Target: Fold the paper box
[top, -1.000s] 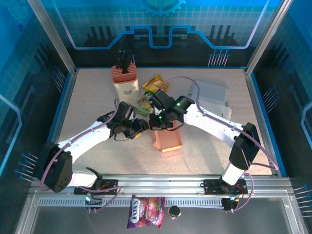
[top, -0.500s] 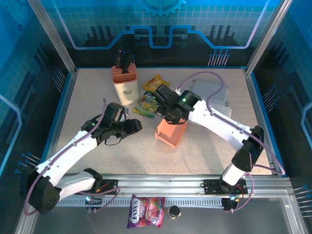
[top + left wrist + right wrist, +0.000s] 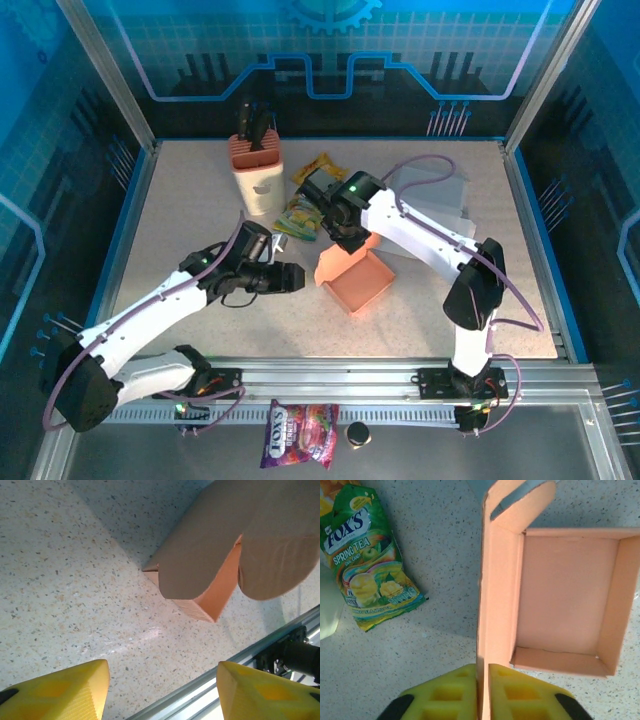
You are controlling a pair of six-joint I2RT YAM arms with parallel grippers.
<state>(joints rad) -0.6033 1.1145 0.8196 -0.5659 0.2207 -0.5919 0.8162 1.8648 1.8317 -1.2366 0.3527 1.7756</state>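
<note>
Speckled table (image 3: pixel 200 210) inside a blue-walled enclosure, with two white arms reaching inward from its near edge. The orange paper box (image 3: pixel 358 282) sits near the middle of the table, open side up, as a shallow tray with four walls raised. A tall panel stands along its left side and ends in a rounded flap. The left arm lies low across the left half of the table and the right arm bends over the box from the far right. A cream container with an orange top (image 3: pixel 258 172) stands towards the far left. A flat grey sheet (image 3: pixel 436 190) lies at the far right. A green candy bag (image 3: pixel 300 216) and a yellow one (image 3: pixel 320 168) lie between the container and the box, and a red candy bag (image 3: pixel 298 436) rests on the front ledge. The right gripper (image 3: pixel 484 674) is opening around the box's tall panel, which the right wrist view shows edge-on between the two yellow pads. The left gripper (image 3: pixel 162 690) is just left of the box, its yellow fingers (image 3: pixel 65 690) parted and holding nothing.
</note>
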